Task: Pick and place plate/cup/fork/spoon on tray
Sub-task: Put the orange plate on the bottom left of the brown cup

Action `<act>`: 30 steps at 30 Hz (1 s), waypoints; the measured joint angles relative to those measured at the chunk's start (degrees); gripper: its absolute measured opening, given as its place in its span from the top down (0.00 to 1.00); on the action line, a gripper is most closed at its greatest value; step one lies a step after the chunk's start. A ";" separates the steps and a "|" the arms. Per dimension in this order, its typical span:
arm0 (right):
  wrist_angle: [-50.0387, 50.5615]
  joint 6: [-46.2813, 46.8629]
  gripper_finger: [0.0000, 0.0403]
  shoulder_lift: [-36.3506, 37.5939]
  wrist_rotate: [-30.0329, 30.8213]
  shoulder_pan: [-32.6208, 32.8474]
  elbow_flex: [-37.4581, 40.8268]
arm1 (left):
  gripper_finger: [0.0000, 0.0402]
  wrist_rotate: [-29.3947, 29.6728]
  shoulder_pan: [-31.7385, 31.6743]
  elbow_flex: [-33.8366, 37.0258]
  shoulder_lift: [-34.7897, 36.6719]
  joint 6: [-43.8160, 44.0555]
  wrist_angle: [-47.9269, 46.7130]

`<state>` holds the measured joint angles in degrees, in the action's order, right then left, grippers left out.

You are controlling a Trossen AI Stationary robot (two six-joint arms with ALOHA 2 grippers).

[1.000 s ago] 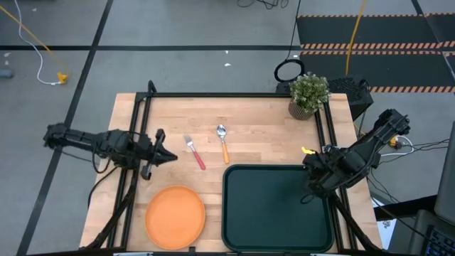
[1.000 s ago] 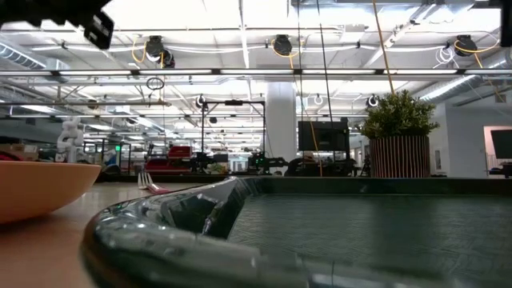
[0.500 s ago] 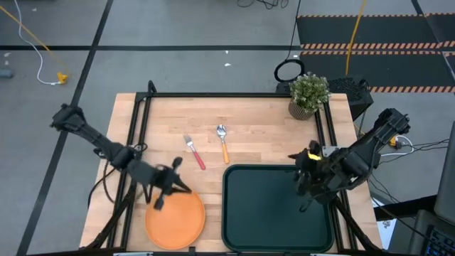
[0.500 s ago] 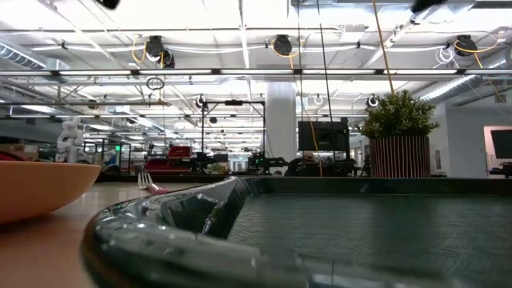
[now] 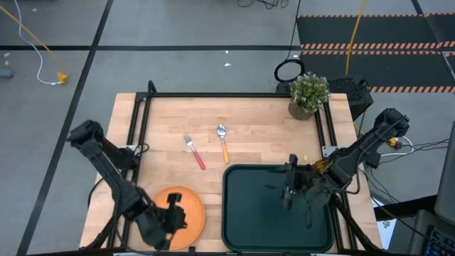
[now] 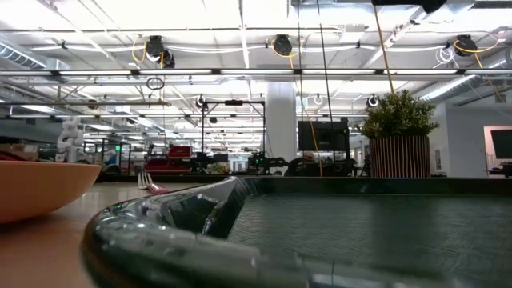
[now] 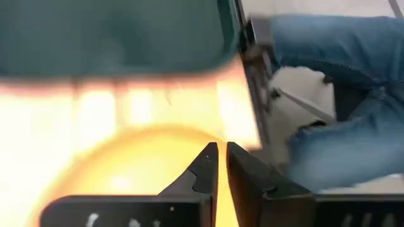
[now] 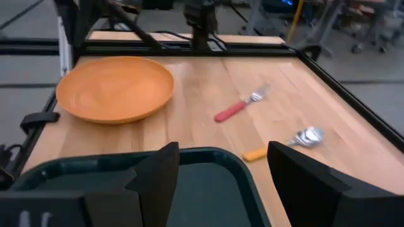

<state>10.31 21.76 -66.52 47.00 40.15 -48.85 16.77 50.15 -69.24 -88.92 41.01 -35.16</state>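
Observation:
The orange plate (image 5: 193, 212) lies on the table near its front edge, left of the dark green tray (image 5: 245, 222). My left gripper (image 5: 178, 212) hovers over the plate, its fingers nearly together (image 7: 221, 157) and holding nothing. My right gripper (image 5: 288, 183) is open and empty above the tray's far half; its wrist view (image 8: 221, 186) looks across the tray rim (image 8: 189, 154) at the plate (image 8: 115, 88). The pink-handled fork (image 5: 194, 153) and the orange-handled spoon (image 5: 223, 142) lie flat on the wood beyond the tray. The cup is out of view.
A potted green plant (image 5: 309, 92) stands at the table's far right corner. A black frame rail (image 5: 135, 128) runs along the table's sides and far edge. A person's jeans (image 7: 328, 94) show beyond the table's near edge. Bare wood lies between the cutlery and the plant.
My left arm has swung from the table's left side toward the near edge and now hangs over the plate. My right gripper has gone toward the table's left, from the tray's right rim to over the tray. Plate, fork, spoon and tray have stayed put.

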 joint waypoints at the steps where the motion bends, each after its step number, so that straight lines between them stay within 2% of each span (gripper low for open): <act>1: -1.41 -0.63 0.41 -0.01 -0.70 -0.09 0.45 | 0.86 -0.54 0.75 -1.21 -1.31 2.98 -1.11; 5: -2.33 0.83 0.41 0.04 -0.71 -0.16 0.95 | 0.70 -1.80 3.54 -4.54 -6.03 10.71 -2.68; 9: -2.35 3.27 0.41 0.04 -0.69 -0.16 0.97 | 0.54 -4.63 5.92 -7.31 -10.74 12.77 -2.30; 13: -2.37 4.47 0.41 -0.66 -0.60 -0.17 0.97 | 0.47 -6.84 8.05 -9.55 -15.54 13.36 -3.09; 19: -6.25 4.51 0.41 -2.26 -0.41 -1.71 0.97 | 0.49 -6.30 10.04 -11.43 -19.78 18.97 -8.55; 30: -21.01 -2.92 0.42 -6.48 -0.37 -4.22 0.97 | 0.62 -5.81 13.84 -11.56 -23.35 27.34 -8.04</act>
<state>-10.70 18.84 -72.99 46.62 35.93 -47.88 10.97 63.98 -80.79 -112.27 68.35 -43.20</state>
